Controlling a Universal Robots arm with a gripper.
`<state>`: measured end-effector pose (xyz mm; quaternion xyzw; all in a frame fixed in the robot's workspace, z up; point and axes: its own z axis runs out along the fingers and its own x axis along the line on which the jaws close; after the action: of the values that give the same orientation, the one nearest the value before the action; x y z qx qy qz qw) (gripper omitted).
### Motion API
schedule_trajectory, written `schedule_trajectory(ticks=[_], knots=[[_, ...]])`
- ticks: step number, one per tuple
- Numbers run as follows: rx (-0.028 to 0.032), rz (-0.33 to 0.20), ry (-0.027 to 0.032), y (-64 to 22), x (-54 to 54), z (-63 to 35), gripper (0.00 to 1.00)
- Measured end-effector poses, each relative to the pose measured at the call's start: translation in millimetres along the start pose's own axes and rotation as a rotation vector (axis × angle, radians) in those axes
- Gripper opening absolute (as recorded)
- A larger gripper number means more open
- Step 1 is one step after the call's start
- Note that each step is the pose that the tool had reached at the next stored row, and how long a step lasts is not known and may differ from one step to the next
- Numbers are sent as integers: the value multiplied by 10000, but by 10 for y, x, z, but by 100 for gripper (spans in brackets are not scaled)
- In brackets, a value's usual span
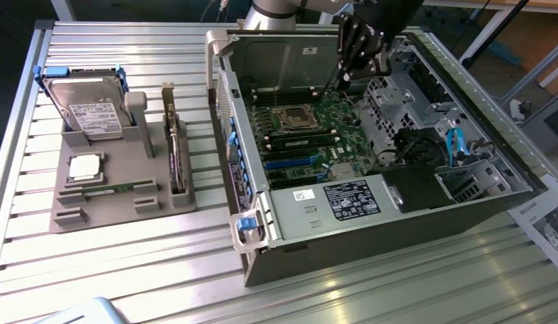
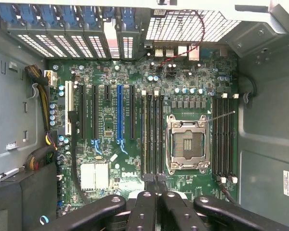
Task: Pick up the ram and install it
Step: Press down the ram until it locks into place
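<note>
The ram [image 1: 111, 190] lies flat in a low slot at the near edge of the grey holder [image 1: 125, 210], out on the exterior view's left. Just behind it in the holder sits the square silver processor chip [image 1: 85, 167]. The hard drive [image 1: 88, 108] leans up further back, and the dark expansion card [image 1: 175, 162] stands on edge alongside. Nothing is touching that green stick! The gripper [image 1: 365, 67] is well apart from it, off to the exterior view's right. It hangs from the arm over the back of the open computer case [image 1: 351, 226], pointing down inside. On the wrist view the fingers [image 2: 144, 211] are pressed together, pinching nothing, above the motherboard [image 2: 111, 144]. They sit near the ends of the black memory slots [image 2: 151, 134] beside the processor socket [image 2: 188, 144].
</note>
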<state>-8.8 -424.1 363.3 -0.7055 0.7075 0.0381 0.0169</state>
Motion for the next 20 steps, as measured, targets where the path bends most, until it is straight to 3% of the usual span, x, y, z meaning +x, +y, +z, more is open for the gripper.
schedule_trajectory(ticks=[8,17,20], knots=[[0,-2,0,-3,0,0,10],[-1,1,0,-329,-1,-5,10],[0,1,0,-335,-1,-5,10]])
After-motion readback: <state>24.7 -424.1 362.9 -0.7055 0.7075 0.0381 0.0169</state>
